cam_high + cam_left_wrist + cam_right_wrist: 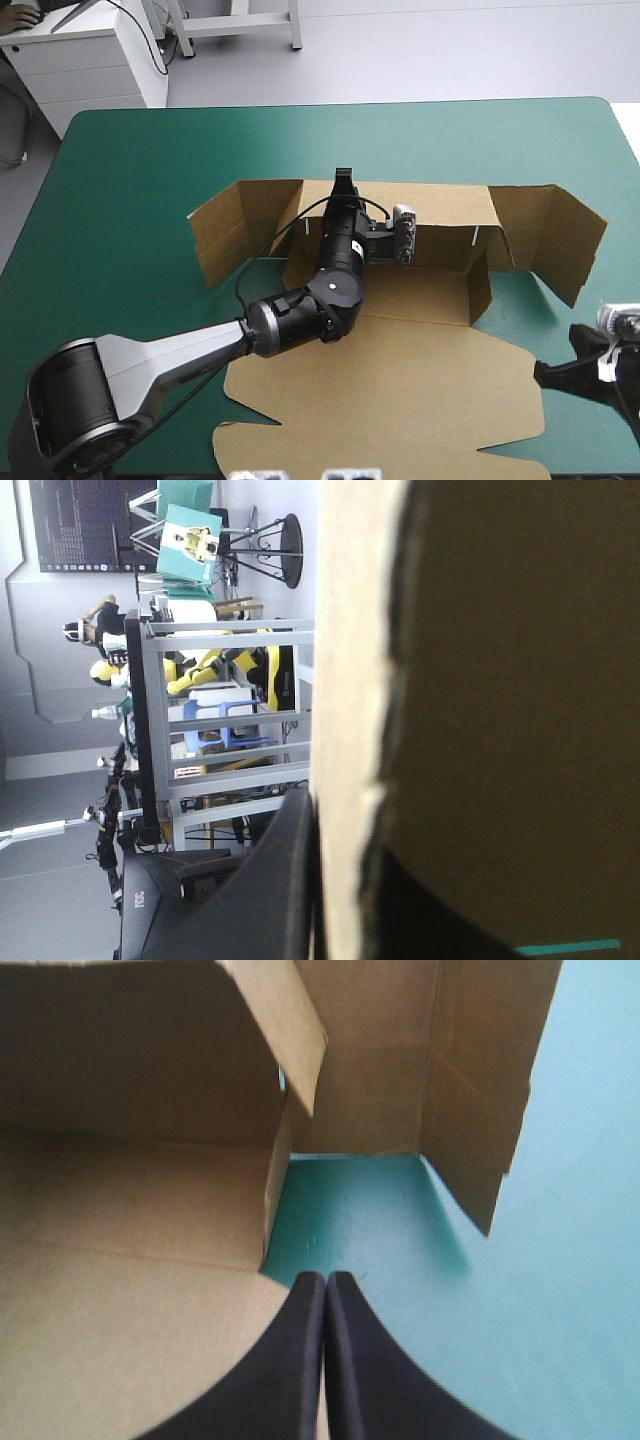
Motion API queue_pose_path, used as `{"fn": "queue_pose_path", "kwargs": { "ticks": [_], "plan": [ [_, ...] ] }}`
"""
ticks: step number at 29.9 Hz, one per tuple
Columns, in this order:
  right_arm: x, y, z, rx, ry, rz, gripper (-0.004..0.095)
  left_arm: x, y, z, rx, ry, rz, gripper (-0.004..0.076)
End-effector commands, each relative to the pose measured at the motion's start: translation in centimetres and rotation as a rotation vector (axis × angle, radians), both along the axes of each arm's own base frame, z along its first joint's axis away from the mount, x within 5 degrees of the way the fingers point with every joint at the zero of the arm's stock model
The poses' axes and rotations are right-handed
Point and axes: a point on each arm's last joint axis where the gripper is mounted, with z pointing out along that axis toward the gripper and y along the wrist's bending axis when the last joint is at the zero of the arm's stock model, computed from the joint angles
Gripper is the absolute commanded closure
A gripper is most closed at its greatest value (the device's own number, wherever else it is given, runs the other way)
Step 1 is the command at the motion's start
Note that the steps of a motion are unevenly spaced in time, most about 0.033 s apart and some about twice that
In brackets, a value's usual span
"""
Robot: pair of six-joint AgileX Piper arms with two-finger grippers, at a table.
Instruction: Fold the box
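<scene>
Brown box (400, 400), back wall pinched by left end effector (343, 180), right end effector (326, 1282) closed empty beside it

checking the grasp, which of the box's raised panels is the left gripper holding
The long far wall: the left gripper is shut on its top edge. The angled left wing and right wing stand free of any gripper.

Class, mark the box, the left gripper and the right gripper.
box (400, 390): high view, its flat near panel.
left gripper (343, 182): high view, tips on the far wall.
right gripper (326, 1285): right wrist view, shut tips.
</scene>
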Motion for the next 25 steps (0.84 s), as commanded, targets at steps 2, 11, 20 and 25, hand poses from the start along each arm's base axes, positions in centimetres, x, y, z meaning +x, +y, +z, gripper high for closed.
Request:
{"fn": "queue_pose_path", "kwargs": {
  "ticks": [2,11,20,25],
  "plan": [
    [2.9,-0.1,5.1,-0.049,-0.131,-0.024,0.0927,-1.1,0.3,3.2,-0.07,-0.095,0.016,0.0731],
    [10.6,0.7,9.8,-0.086,-0.102,-0.023,0.0927,-3.3,-0.6,3.3,-0.07,-0.091,0.014,0.0731],
    [17.7,0.8,9.3,-0.044,0.002,-0.068,0.0927,-4.4,0.4,5.4,-0.178,-0.018,-0.019,0.0731],
    [20.3,0.8,8.1,-0.019,0.058,-0.059,0.0927,-4.5,0.4,5.4,-0.146,-0.009,-0.04,0.0731]
  ]
}}
